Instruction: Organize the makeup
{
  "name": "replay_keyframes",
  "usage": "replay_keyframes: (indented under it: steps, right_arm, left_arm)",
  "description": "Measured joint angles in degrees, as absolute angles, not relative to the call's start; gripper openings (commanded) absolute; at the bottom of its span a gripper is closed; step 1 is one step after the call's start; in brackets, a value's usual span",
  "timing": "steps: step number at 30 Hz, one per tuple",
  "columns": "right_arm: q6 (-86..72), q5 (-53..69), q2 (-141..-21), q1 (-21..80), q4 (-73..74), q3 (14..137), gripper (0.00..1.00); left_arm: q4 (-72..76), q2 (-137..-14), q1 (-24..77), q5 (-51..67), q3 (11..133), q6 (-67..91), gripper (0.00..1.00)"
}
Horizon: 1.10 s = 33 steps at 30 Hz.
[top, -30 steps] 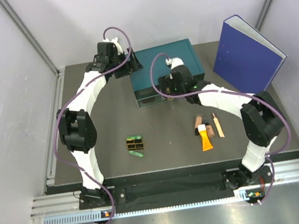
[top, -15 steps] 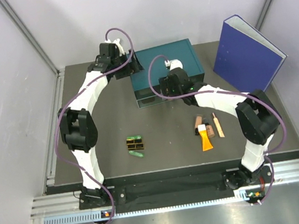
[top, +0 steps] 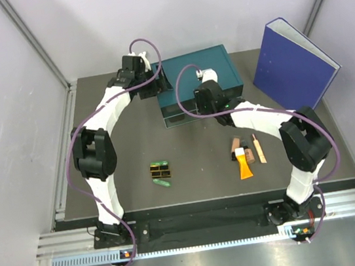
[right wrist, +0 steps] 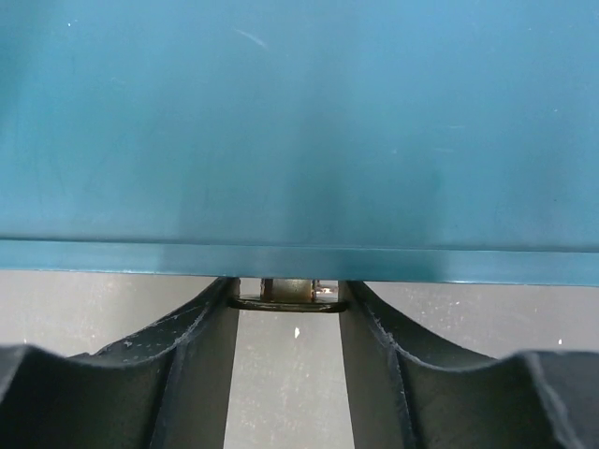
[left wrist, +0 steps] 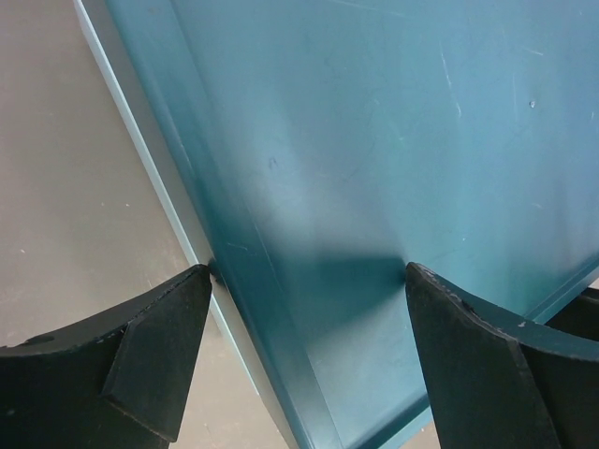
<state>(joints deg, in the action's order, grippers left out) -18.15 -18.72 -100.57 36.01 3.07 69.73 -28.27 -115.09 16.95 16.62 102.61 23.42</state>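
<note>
**Left tool** (left wrist: 307, 273): the fingers are spread wide and straddle the left edge of the teal rectangular drawer box (top: 198, 70). One fingertip is at the box's side wall and the other is over its top face. Nothing is gripped.

**Right tool** (right wrist: 287, 286): it sits at the front face of the box, low under the top edge. The fingers are drawn in narrowly on a small metal drawer pull (right wrist: 287, 301). The pull fills the gap between them and meets both fingers.

**Makeup:** all pieces lie on the dark grey worktop (top: 202, 169) in front of the box, well apart from both tools, in two groups.
- **Left group:** the black-and-gold small cases (top: 161, 170) lie side by side. With them are two green capsule-shaped pieces (top: 160, 162), one just behind the cases and one just in front.
- **Right group:** the orange tube (top: 244, 166) lies lengthwise, with the brown sticks (top: 235, 144) touching or just beside its far end. A slim tan stick (top: 258, 149) lies just to its right.

**Other items:** a large blue ring binder (top: 294, 67) stands tilted at the right rear of the worktop, near the box but not touching it.
</note>
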Motion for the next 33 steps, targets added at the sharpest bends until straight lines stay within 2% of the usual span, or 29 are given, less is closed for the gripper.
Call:
replay_keyframes:
  steps: [12,33]
  right_arm:
    - [-18.24,-18.37,-99.07,36.12,1.87,67.4,0.0]
    - [-19.59,-13.56,-80.27,38.13,9.52,52.75,0.0]
  left_arm:
    - [-29.34,-115.83,16.97,16.6,103.39,25.26,0.88]
    - [-31.75,-116.92,17.23,16.21,105.25,28.6,0.89]
